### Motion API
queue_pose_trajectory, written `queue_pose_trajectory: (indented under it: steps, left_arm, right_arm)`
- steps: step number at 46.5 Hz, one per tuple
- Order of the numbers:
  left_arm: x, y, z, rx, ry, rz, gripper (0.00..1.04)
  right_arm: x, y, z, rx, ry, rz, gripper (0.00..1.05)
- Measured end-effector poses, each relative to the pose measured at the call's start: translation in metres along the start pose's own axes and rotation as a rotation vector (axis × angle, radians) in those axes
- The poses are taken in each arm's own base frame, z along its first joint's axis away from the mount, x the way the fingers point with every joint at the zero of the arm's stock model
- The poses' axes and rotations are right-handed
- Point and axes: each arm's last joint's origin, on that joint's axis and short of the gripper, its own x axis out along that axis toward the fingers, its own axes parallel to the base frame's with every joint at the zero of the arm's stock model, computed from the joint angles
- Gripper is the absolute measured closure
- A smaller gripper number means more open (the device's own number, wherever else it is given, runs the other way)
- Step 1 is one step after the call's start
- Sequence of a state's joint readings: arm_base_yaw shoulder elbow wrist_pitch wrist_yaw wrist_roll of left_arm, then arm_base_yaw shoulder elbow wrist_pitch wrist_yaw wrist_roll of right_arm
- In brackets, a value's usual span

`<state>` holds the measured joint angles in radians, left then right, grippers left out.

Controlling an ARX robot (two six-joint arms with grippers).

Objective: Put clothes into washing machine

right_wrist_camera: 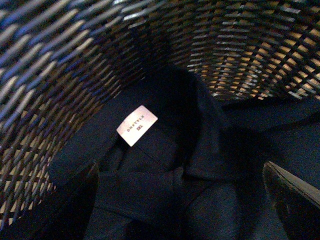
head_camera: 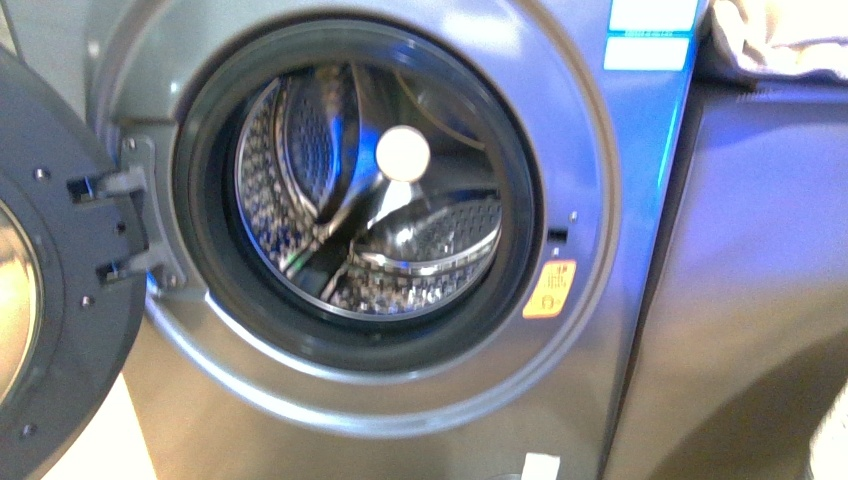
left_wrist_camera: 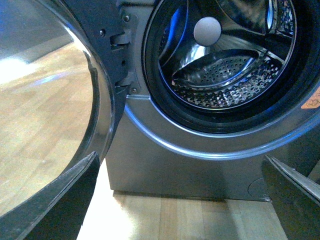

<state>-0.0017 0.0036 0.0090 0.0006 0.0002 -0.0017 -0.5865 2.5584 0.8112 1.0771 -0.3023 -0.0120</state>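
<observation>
The silver-grey washing machine (head_camera: 600, 300) fills the front view, its dark round door (head_camera: 60, 330) swung open to the left and the perforated steel drum (head_camera: 420, 250) bare inside. No arm shows there. In the left wrist view my left gripper (left_wrist_camera: 182, 200) hangs open, low before the machine's base (left_wrist_camera: 175, 170), below the porthole (left_wrist_camera: 225, 75). The right wrist view looks down into a woven basket (right_wrist_camera: 60, 65) holding dark navy clothes (right_wrist_camera: 165, 190) with a white neck label (right_wrist_camera: 136, 125). My right gripper (right_wrist_camera: 182, 200) is open just above the fabric, fingers wide apart.
A plain grey flat-fronted unit (head_camera: 750, 300) stands right of the machine, with a cream cloth (head_camera: 780, 35) on top. Pale wooden floor (left_wrist_camera: 190, 220) lies under the left gripper. The basket's walls close in around the right gripper.
</observation>
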Motion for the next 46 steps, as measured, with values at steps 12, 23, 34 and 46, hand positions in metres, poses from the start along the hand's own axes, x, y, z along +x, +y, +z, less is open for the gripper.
queue_pose_trajectory:
  steps: [12, 23, 34, 46]
  left_arm:
    - [0.0, 0.0, 0.0, 0.0, 0.0, 0.0, 0.06]
    - [0.0, 0.0, 0.0, 0.0, 0.0, 0.0, 0.06]
    - [0.0, 0.0, 0.0, 0.0, 0.0, 0.0, 0.06]
    - [0.0, 0.0, 0.0, 0.0, 0.0, 0.0, 0.06]
  right_arm:
    - [0.037, -0.007, -0.024, 0.054, 0.094, -0.046, 0.07]
    - [0.061, -0.023, -0.032, 0.133, 0.157, -0.112, 0.07]
    - [0.084, -0.029, -0.037, 0.189, 0.227, -0.157, 0.07]
    - [0.108, -0.03, -0.041, 0.264, 0.325, -0.196, 0.07]
